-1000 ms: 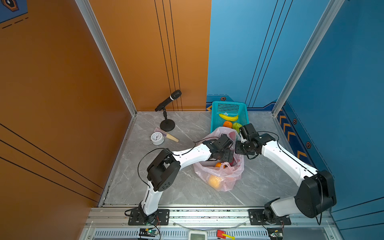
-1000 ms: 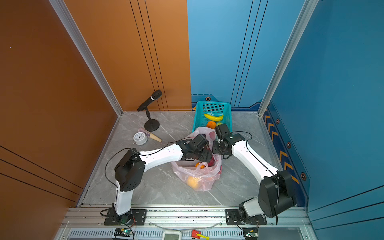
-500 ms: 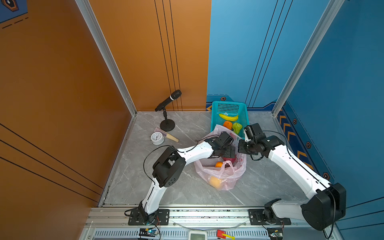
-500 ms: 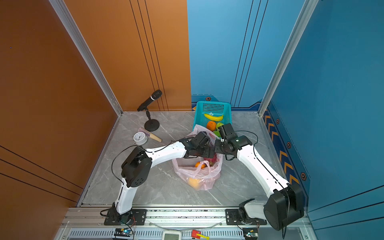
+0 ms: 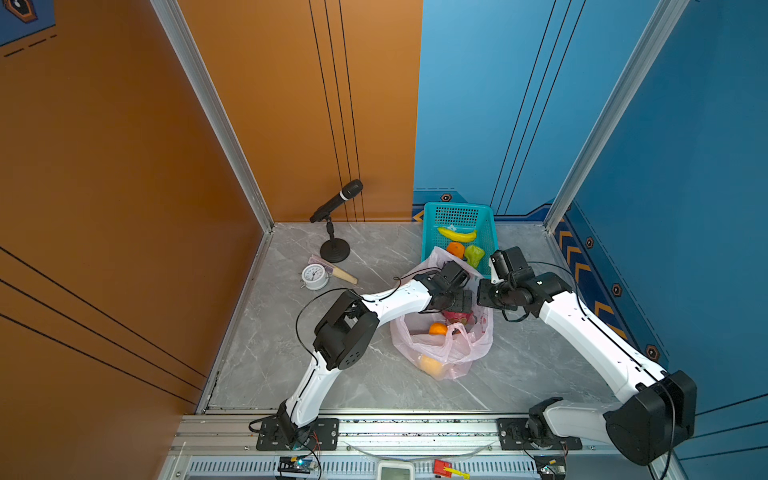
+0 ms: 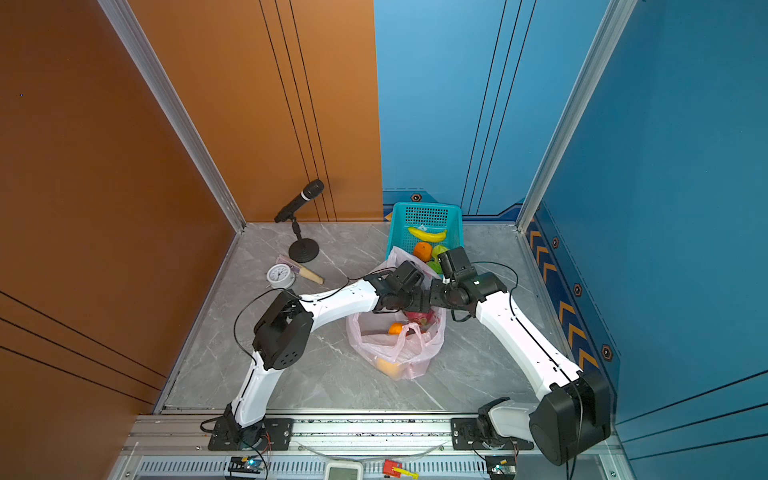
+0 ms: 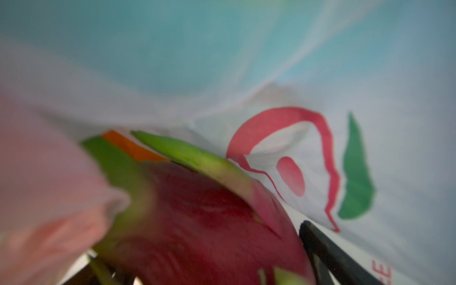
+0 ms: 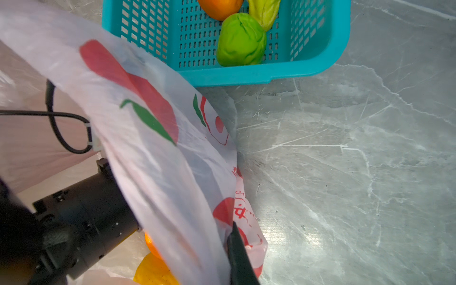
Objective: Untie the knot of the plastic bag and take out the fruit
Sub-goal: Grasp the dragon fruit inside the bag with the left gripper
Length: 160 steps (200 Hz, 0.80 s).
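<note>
Beside the teal basket [image 5: 457, 214], both arms work the opened plastic bag [image 5: 465, 353]
Right gripper [image 8: 234, 237] pinches the rim, holding the mouth open so the left gripper [image 5: 457, 300] can reach in, jaws spread wide around the dragon fruit [image 7: 197, 222] inside

Twin overhead views; wrist cameras tight on plastic bag [image 8: 160, 160]

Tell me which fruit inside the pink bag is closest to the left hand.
The magenta dragon fruit with green scales: it sits inside the open left hand, while the nearest tangerine lies apart.
</note>
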Each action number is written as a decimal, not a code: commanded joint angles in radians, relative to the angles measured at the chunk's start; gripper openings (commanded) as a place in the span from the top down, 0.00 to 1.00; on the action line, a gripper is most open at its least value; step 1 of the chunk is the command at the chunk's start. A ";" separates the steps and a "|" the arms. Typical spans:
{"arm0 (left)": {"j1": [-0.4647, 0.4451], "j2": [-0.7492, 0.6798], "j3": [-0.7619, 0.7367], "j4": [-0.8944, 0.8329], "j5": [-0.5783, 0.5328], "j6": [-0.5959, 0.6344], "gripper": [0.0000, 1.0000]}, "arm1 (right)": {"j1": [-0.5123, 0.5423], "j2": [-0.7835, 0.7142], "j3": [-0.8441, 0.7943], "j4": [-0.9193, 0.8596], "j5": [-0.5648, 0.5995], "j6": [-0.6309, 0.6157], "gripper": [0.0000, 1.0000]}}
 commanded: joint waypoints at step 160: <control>-0.024 -0.201 -0.086 -0.107 -0.004 0.101 0.48 | -0.009 0.037 0.035 -0.038 0.027 0.053 0.86</control>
